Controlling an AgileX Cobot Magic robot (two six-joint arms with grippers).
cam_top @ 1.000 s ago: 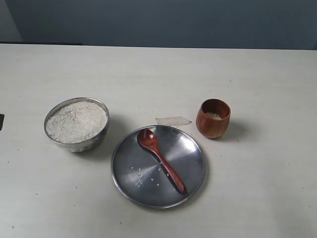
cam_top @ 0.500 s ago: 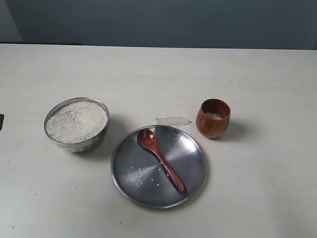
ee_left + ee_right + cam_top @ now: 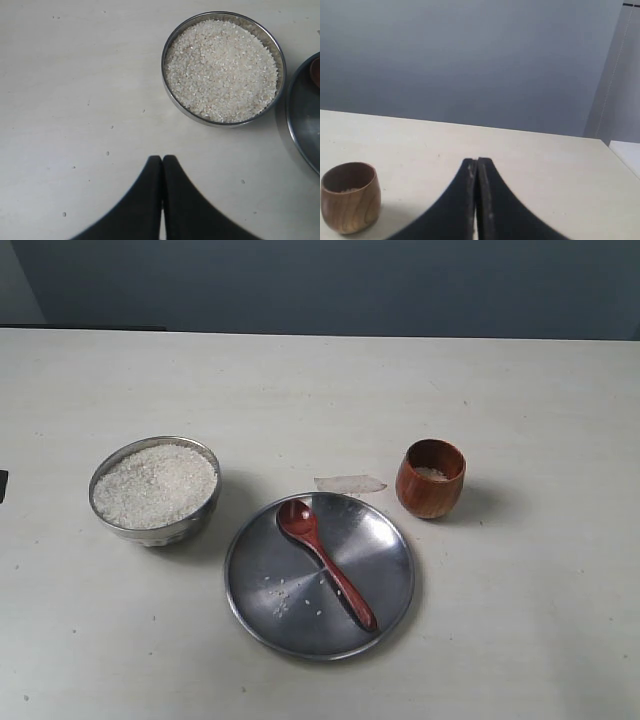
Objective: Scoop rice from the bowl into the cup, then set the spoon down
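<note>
Steel was the worry from where I stood: the spoon (image 3: pixel 325 560) lay flat on the shiny plate (image 3: pixel 375 550), head toward the far edge of the bench, and I judged that a pinch on its thin handle could send it skidding across the metal or shift the plate itself. The bowl (image 3: pixel 170 532), toward the left edge of the bench, was filled almost to its rim with rice (image 3: pixel 155 485), so a deep dig would likely push grains over the side. The cup (image 3: pixel 430 495), toward the right edge and just beside the plate, held only a thin layer of rice at the bottom. Its mouth was narrow, so a tilted spoon could easily spill past it or knock it over. A few stray grains (image 3: pixel 280 595) dotted the plate, and a clear scrap (image 3: pixel 350 483) lay at its far rim. The left end effector (image 3: pixel 162 165) hung near the bowl, pressed closed and gripping nothing. The right end effector (image 3: pixel 476 162), near the cup, was likewise closed and empty.
</note>
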